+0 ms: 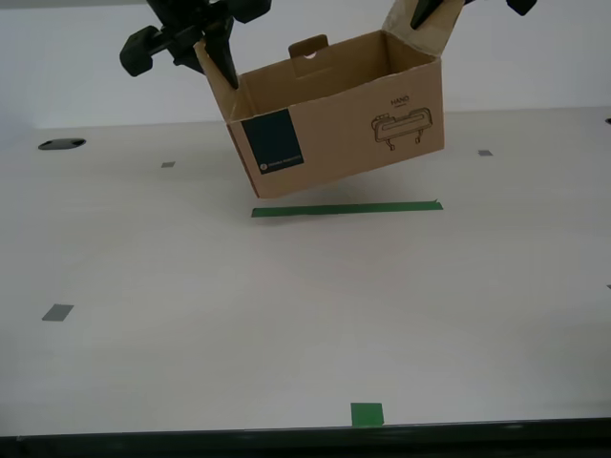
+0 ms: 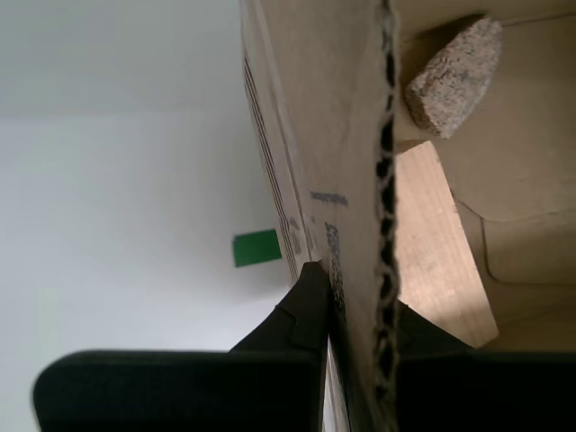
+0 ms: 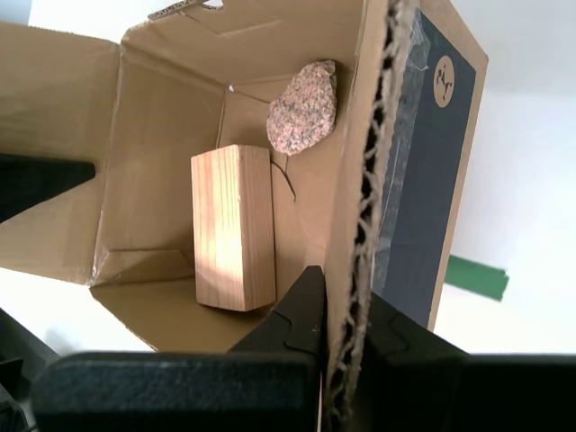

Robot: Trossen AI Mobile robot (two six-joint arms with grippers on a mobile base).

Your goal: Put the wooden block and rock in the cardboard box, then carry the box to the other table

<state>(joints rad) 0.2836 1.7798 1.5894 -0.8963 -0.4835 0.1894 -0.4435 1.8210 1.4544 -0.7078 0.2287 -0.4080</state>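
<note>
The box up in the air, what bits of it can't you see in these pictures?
- Exterior view: the wooden block and rock are hidden by the cardboard box walls; only the wrist views show them.
- Exterior view: both arms are cut off by the top edge.
- Exterior view: the white text on the teal label is too small to read.
- Second wrist view: the box wall hides part of the block.

My first gripper (image 3: 346, 315) is matt black plastic: two blocky fingers (image 3: 297, 315) with angled, faceted tips and a moulded seam line, rising from a broad, flat-fronted black bar with rounded corners. My second gripper (image 2: 355, 315) has the same build, black wedge-shaped fingers (image 2: 301, 310) on a rounded black bar. In the exterior view both arms show as black, knobbly housings with rounded ends (image 1: 143, 50).
</note>
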